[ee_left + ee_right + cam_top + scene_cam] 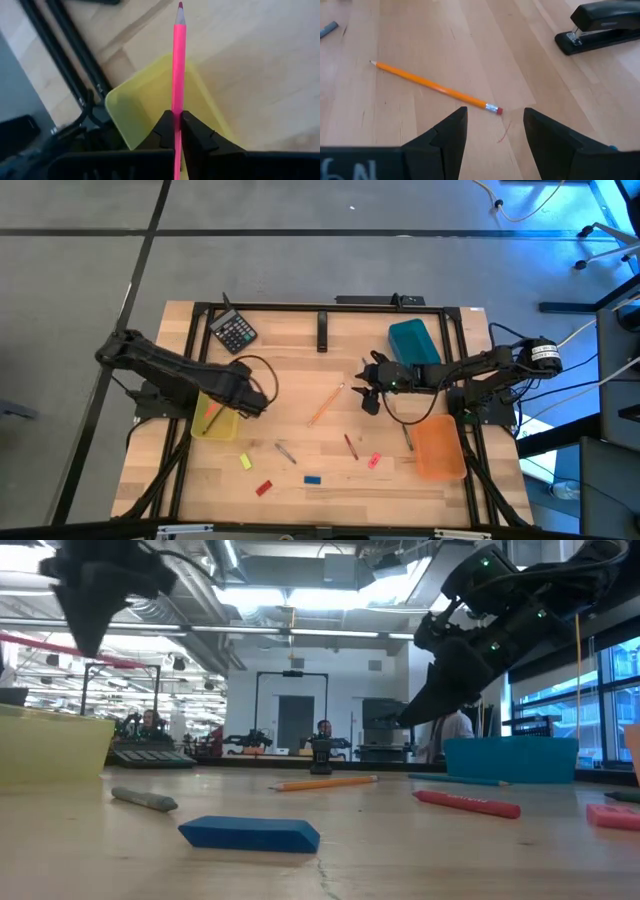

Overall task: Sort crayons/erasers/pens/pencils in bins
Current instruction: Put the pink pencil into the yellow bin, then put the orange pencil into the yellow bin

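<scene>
The left claw (176, 131) is pinching a pink pencil (179, 65) between its pressed-together fingers and hanging over the yellow bin (216, 420) at the counter's (300, 380) left side, so this step looks like a drop into that tub. In the high view something thin and reddish is showing at the yellow bin, though what it is cannot be told. The right claw (495, 132) is hovering with its fingers spread, empty, just above the eraser end of the orange pencil (432, 87) near the counter's middle, seemingly lining up for a pick. The teal bin (413, 342) behind the right arm and the orange bin (440, 448) at the front right are showing no contents from above, so the sorting appears to be at an early stage. Much is waiting on the wood: the yellow eraser (245, 462), red eraser (264, 488), blue eraser (312, 479) and pink eraser (375, 461) are all lying loose along the front, with a grey crayon (285, 451), a red crayon (350, 445) and a dark green stick (408, 438) scattered between them and the arms. A calculator (234, 332) and a black stapler (605, 25) are sitting at the back.
</scene>
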Motion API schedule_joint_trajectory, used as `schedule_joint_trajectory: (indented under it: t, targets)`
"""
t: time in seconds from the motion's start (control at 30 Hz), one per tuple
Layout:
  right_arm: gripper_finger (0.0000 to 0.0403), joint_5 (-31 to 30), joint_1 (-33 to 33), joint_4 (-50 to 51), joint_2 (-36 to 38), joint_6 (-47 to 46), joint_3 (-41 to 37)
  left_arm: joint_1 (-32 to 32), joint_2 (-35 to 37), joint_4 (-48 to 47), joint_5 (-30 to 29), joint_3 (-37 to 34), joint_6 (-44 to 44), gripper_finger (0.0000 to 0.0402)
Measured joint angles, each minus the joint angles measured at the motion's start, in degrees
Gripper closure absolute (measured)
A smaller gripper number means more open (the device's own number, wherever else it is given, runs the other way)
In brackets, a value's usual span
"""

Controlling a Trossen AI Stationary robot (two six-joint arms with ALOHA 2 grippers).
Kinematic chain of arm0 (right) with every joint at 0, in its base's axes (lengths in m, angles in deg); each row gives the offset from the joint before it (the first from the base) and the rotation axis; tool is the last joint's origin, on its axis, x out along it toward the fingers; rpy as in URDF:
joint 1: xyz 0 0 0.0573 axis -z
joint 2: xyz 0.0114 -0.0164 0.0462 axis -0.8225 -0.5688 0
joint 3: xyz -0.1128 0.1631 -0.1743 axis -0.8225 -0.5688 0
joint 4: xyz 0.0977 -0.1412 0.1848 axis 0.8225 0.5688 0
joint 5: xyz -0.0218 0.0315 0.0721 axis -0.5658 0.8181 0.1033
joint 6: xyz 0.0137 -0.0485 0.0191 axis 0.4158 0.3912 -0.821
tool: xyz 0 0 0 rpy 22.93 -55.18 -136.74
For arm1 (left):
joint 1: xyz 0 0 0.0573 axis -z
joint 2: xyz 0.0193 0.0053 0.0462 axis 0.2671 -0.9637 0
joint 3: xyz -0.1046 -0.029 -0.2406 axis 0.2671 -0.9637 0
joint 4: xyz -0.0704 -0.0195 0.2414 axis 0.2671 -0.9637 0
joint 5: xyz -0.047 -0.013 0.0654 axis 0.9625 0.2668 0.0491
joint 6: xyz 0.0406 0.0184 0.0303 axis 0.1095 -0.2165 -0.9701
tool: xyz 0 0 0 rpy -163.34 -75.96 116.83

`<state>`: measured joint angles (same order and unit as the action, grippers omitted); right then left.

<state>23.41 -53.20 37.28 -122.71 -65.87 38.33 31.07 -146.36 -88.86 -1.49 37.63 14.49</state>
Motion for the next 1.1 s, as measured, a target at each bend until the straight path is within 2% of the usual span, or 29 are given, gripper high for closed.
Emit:
schedule_joint_trajectory:
  t: [0.2, 0.3, 0.6, 0.93, 1.1]
  targets:
    - [0.0205, 0.00, 0.00, -0.67, 0.00, -0.94, -0.67, 4.58, 1.66, 1.91, 0.74, -7.02, 11.32, 0.0396]
    - [0.0205, 0.00, 0.00, -0.72, 0.00, -0.95, -0.69, 5.87, 1.52, 4.14, 2.92, -10.81, 13.81, 0.0387]
    - [0.0205, 0.00, 0.00, -1.40, 0.00, -1.01, -0.69, 6.55, 1.53, 13.42, 8.29, -17.82, 13.48, 0.0364]
    - [0.0205, 0.00, 0.00, -1.79, 0.00, -1.01, -0.69, 6.41, 1.53, 13.85, 8.33, -18.16, 11.86, 0.0329]
    - [0.0205, 0.00, 0.00, -2.45, 0.00, -1.01, -0.69, 3.73, 1.64, 13.63, 7.77, -16.41, 8.03, 0.0311]
